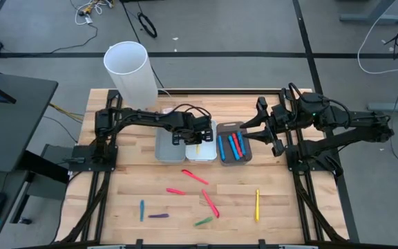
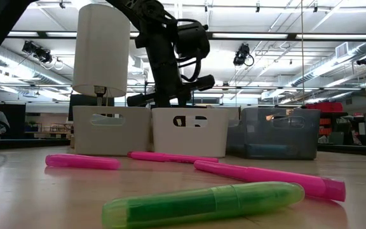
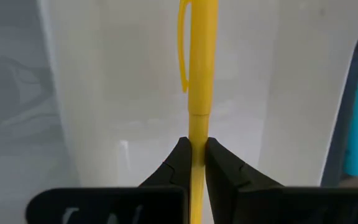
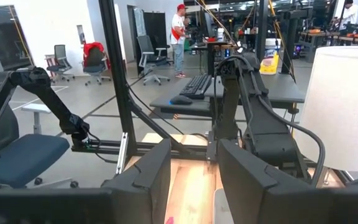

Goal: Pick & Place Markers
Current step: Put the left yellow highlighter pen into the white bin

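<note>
We see the left gripper (image 3: 196, 163) pinching a yellow marker (image 3: 199, 68) over the white bin (image 1: 200, 151), long axis in line with the fingers, clip end away from them. Right gripper (image 4: 194, 177) is spread, raised near the dark bin (image 1: 235, 159). Three bins. Seven markers lie loose on the table (image 1: 289, 207).

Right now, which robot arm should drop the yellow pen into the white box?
The left one. Its gripper is already shut on the yellow pen and hangs over the white box. The right gripper waits beside the grey box, open and holding nothing.
</note>
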Robot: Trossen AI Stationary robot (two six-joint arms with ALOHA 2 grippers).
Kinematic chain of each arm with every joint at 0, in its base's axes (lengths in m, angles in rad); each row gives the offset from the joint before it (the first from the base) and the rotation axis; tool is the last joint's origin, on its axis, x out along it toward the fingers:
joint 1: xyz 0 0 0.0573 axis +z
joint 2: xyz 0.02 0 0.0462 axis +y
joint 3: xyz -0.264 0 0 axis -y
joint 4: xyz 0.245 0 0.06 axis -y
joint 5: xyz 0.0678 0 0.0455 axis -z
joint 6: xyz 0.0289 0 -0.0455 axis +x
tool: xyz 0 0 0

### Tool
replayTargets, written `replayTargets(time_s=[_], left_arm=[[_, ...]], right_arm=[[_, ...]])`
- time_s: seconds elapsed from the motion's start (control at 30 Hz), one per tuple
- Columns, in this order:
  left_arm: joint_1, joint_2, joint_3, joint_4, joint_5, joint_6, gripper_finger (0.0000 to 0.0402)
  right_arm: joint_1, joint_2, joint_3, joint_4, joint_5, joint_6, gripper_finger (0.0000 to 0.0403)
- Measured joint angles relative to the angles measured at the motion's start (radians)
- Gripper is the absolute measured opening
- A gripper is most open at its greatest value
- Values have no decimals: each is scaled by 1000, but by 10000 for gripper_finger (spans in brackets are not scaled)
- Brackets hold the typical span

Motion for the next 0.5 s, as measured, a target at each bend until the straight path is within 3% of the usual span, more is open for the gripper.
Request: replayTargets(time_s=[0.5], left_arm=[[0, 0, 0, 2, -14, 11, 24]], right_arm=[[0, 0, 0, 0, 0, -1, 134]])
